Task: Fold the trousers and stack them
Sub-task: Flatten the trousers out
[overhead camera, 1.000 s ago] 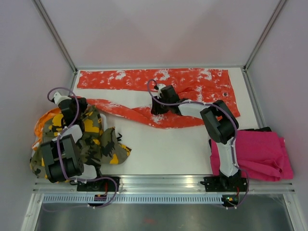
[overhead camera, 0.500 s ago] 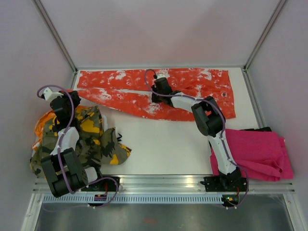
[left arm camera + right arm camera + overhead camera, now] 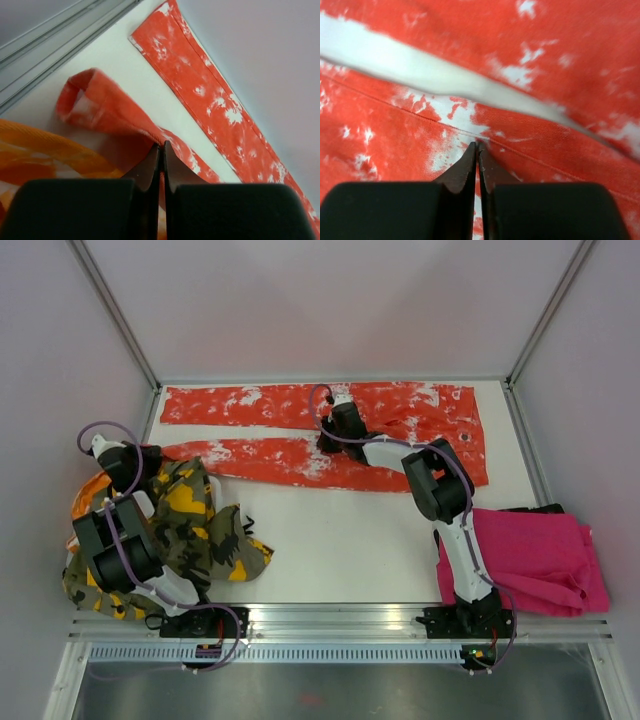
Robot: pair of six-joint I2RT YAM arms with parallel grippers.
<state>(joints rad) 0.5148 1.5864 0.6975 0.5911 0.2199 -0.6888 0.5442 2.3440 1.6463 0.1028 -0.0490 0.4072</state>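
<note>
The orange-red trousers (image 3: 400,425) with white splatter lie spread along the back of the table, both legs running left. My left gripper (image 3: 140,457) is at the left edge, shut on the cuff end of the near leg (image 3: 100,107); in the left wrist view, cloth runs in between the closed left gripper (image 3: 161,145) tips. My right gripper (image 3: 326,438) sits mid-table on the near leg's upper edge. The right gripper (image 3: 477,145) is shut, its tips pinching the cloth at a seam. The camouflage trousers (image 3: 205,530) lie crumpled at front left, the pink trousers (image 3: 545,560) folded at front right.
An orange-yellow cloth (image 3: 88,495) pokes out under the camouflage pile. A metal rail (image 3: 330,620) runs along the near edge by the arm bases. Enclosure walls and corner posts (image 3: 115,310) close in the back and sides. Bare white table (image 3: 340,540) lies between the piles.
The near leg, lying diagonal and bunched before, now runs straight to the left. My left gripper has carried its cuff toward the left edge. The right gripper moved slightly back and closed.
</note>
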